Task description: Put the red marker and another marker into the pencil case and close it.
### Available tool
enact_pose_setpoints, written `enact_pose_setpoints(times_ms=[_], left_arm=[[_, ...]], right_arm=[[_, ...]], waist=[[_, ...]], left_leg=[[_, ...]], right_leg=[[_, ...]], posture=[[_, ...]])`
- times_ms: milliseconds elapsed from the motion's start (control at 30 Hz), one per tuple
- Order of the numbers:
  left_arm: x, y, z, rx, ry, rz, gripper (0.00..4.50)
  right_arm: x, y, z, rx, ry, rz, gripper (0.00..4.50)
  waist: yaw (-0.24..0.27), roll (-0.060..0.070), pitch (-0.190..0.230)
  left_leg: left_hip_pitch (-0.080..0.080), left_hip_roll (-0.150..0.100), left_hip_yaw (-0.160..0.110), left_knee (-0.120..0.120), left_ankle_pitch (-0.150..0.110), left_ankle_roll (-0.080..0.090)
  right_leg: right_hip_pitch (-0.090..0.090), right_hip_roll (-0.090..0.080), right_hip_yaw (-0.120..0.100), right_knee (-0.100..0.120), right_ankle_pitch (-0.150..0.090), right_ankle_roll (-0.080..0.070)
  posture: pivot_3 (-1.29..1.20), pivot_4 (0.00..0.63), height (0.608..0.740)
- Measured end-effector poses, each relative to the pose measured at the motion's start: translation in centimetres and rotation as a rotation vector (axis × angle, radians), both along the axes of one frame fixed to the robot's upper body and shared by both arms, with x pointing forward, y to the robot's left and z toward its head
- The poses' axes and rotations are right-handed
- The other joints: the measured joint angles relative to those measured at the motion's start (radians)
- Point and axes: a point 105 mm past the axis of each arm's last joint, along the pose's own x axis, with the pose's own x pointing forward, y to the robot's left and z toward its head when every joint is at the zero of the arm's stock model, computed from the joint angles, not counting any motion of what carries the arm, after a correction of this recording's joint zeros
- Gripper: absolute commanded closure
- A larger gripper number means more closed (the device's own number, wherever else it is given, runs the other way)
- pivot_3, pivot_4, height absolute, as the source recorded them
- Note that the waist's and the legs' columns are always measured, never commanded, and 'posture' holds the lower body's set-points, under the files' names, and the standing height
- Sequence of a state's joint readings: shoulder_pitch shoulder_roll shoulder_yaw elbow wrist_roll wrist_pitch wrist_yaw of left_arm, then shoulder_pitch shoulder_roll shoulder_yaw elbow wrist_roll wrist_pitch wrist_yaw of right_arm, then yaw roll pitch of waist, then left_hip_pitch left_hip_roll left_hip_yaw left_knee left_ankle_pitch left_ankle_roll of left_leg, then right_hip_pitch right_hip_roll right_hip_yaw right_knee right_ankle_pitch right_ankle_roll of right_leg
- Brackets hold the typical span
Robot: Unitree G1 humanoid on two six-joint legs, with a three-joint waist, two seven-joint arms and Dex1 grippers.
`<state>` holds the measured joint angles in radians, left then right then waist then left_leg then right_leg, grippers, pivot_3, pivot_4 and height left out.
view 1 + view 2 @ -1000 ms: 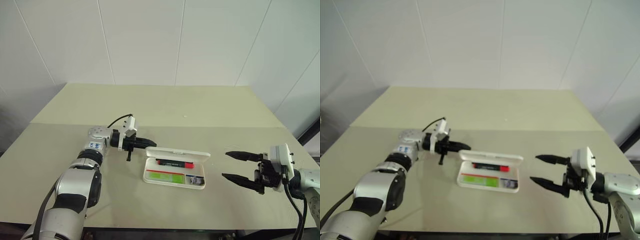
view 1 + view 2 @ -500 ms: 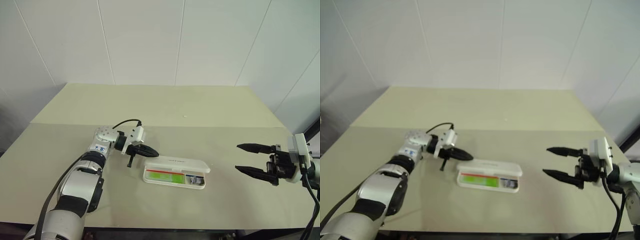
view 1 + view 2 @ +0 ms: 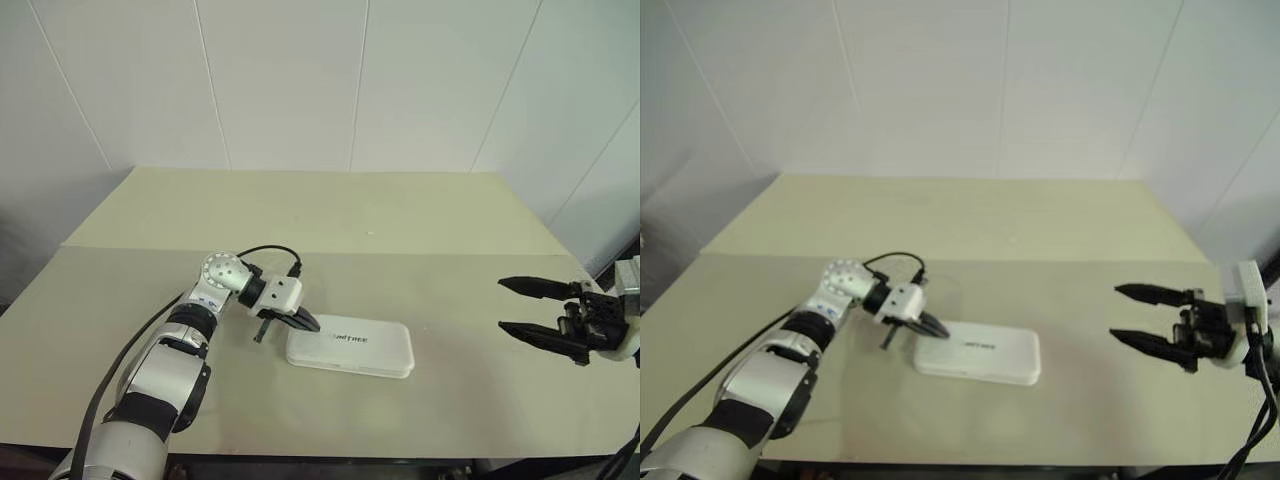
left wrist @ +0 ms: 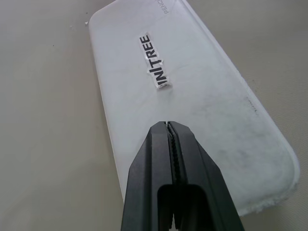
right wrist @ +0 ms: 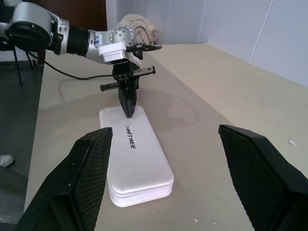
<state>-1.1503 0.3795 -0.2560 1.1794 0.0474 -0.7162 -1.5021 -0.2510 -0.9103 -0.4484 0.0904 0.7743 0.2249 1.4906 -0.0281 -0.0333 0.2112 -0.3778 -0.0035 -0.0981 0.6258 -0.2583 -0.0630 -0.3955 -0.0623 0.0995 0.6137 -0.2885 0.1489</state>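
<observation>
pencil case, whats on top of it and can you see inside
The shut left pincer has its tip over the lid of the white pencil case, near one end. The lid is down, so whatever is inside is hidden.

White pencil case (image 3: 349, 347), lid down, plain and glossy, with a small black logo in block capitals across the lid. It sits on a pale beige table (image 3: 330, 215), flat and unpatterned. At the case's left end, the left gripper (image 3: 309, 324): black fingers, white wrist housing, silver arm. Far right, the right gripper (image 3: 518, 306): black too, its inner pads finely cross-hatched. Walls: white panels.
</observation>
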Motion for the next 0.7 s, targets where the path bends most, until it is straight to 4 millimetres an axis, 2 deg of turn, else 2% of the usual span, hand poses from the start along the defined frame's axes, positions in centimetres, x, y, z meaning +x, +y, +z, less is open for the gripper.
enact_pose_setpoints(times_ms=[467,567,700], left_arm=[[-0.8,-0.8,-0.1,0.086,-0.176,-0.162,4.46],[-0.8,-0.9,-0.1,0.071,-0.159,-0.149,4.46],[-0.3,-1.3,0.3,-0.039,-0.049,-0.048,4.46]], right_arm=[[0.1,0.1,0.5,0.017,-0.003,0.008,0.00],[0.1,0.1,0.4,0.013,-0.002,0.004,0.00],[0.2,0.2,0.5,0.007,-0.005,0.001,0.00]], waist=[[0.000,0.001,-0.001],[0.000,0.001,-0.001],[0.000,0.002,0.000]], left_leg=[[0.002,0.000,0.000,0.002,0.000,0.001],[0.002,0.000,0.000,0.003,0.000,0.001],[0.001,0.000,0.000,0.004,0.000,0.001]], right_leg=[[0.003,0.000,0.000,0.001,0.000,0.000],[0.003,0.000,0.000,0.001,0.000,0.000],[0.002,0.000,0.000,0.002,0.000,0.001]], posture=[[0.00,0.150,0.740],[0.00,0.150,0.740],[0.00,0.150,0.740]])
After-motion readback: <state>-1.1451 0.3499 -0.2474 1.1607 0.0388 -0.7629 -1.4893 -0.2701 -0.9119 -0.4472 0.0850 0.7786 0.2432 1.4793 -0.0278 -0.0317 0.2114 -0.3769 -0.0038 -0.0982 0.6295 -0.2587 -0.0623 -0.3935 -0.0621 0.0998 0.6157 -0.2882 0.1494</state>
